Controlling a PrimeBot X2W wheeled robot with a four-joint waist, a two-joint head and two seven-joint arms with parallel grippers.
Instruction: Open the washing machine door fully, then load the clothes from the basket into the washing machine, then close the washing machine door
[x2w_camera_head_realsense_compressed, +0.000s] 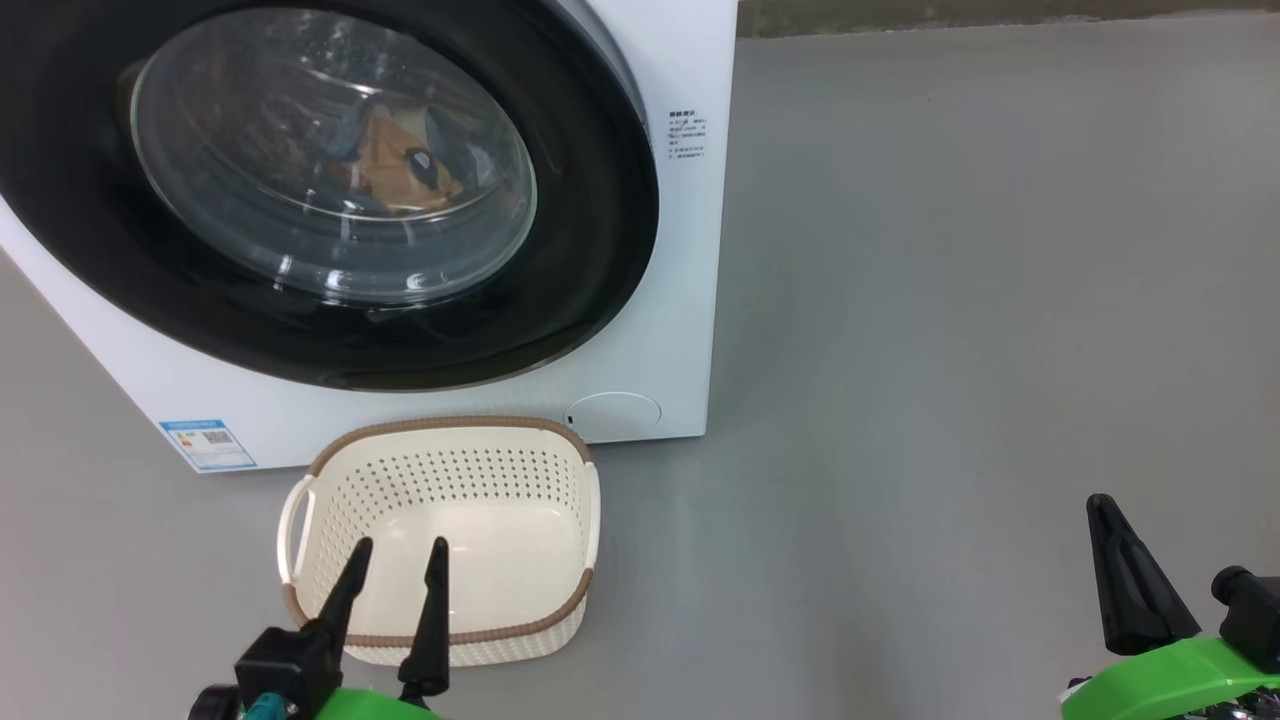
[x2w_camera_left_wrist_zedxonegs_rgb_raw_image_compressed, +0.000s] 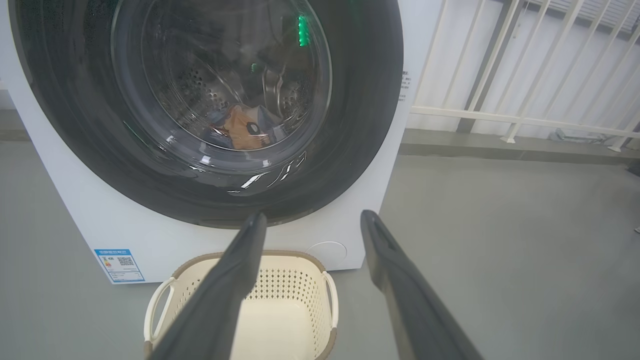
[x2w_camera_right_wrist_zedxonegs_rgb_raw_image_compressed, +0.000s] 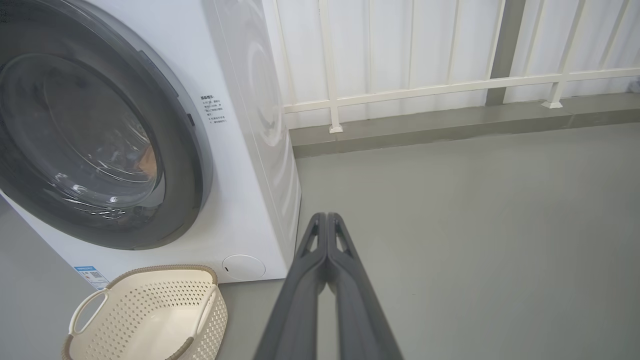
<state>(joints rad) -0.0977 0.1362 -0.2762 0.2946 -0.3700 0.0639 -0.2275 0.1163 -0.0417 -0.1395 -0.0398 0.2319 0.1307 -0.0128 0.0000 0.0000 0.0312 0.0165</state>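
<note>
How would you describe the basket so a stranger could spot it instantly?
Find the big white washing machine with its round black door. On the grey floor just before it sits the basket: cream perforated plastic, brown woven-look rim, white side handles.

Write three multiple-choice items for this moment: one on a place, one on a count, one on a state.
1. Where does the cream perforated plastic basket stand?
A. On the grey floor, before the big white washing machine
B. On top of the machine
C. Inside the drum

2. How many garments lie in the basket?
A. None
B. One
C. Three

3. How is the round glossy black door?
A. Swung wide open
B. Shut
C. Taken off

Key: 1A, it rests on the floor below the door. 2A, its bare bottom shows. 3B, it lies flush on the machine's front, with the blue-and-orange clothes behind its glass.
</note>
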